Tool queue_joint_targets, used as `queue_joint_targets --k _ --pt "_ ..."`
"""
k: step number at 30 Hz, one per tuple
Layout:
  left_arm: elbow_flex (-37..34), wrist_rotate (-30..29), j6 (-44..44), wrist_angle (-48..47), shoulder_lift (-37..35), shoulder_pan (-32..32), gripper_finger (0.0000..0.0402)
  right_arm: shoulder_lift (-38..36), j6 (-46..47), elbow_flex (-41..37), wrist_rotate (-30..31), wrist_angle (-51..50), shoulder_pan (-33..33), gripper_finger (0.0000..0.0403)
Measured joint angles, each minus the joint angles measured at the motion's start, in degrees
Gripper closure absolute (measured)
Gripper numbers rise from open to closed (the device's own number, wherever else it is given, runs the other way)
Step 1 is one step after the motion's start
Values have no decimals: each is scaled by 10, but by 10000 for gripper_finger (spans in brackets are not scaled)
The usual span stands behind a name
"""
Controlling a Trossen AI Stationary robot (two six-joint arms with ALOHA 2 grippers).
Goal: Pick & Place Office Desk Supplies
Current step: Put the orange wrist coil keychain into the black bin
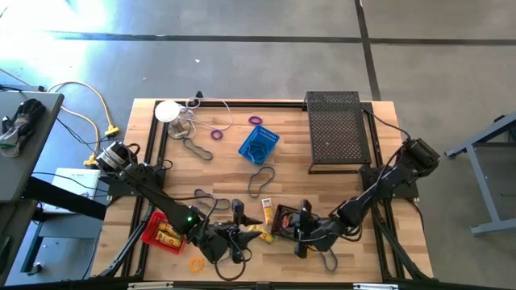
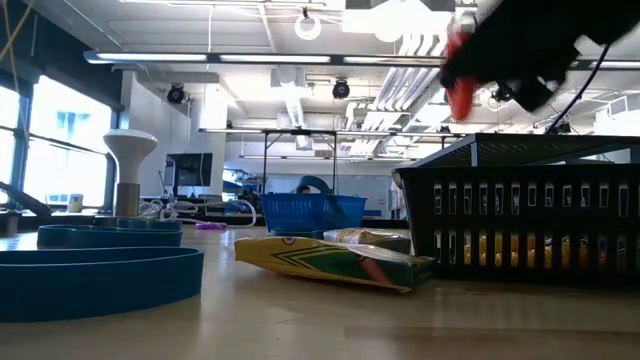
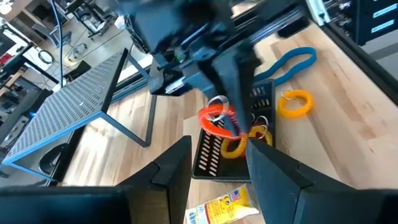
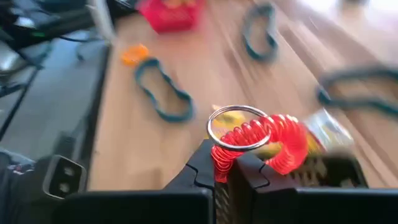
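My right gripper (image 4: 227, 167) is shut on a red coil ring (image 4: 277, 140) that carries a metal key ring (image 4: 239, 127). It hovers just above the small black mesh basket (image 1: 284, 216), near the table's near edge. A yellow coil (image 3: 233, 147) lies inside that basket (image 3: 208, 155). My left gripper (image 3: 221, 169) is open and touches nothing; it stands left of the basket (image 1: 235, 235), facing the right gripper (image 3: 217, 74). A yellow crayon box (image 2: 330, 260) lies flat on the wood between them. In the low view the red coil (image 2: 458, 82) hangs over the basket (image 2: 530, 220). My right gripper pinches the red coil ring between its two fingers at the end where the metal key ring joins (image 4: 222, 155). The fingers come slanting down from the table's right. The coil is lifted clear and sticks out sideways past the fingers, above the black basket.
A red basket (image 1: 161, 232) with yellow items sits near the left edge, a blue basket (image 1: 258, 145) mid-table, and a large black mesh tray (image 1: 339, 129) far right. An orange coil (image 3: 293, 103), an orange ring (image 1: 196, 263) and several band loops (image 1: 260, 179) lie scattered. A white disc (image 1: 168, 111) stands far left.
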Motion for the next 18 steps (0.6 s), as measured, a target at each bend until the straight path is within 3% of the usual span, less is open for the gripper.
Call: queue_joint_targets --k 6,10,18 --pt "0 0 -1 -7 0 -7 256 1 166 0 -55 -120 -2 396" --pt "0 -1 -1 -8 0 -6 256 8 174 -1 -58 -138 -6 386" --pt "0 -2 -8 -13 0 -6 256 8 195 0 -58 -134 1 296"
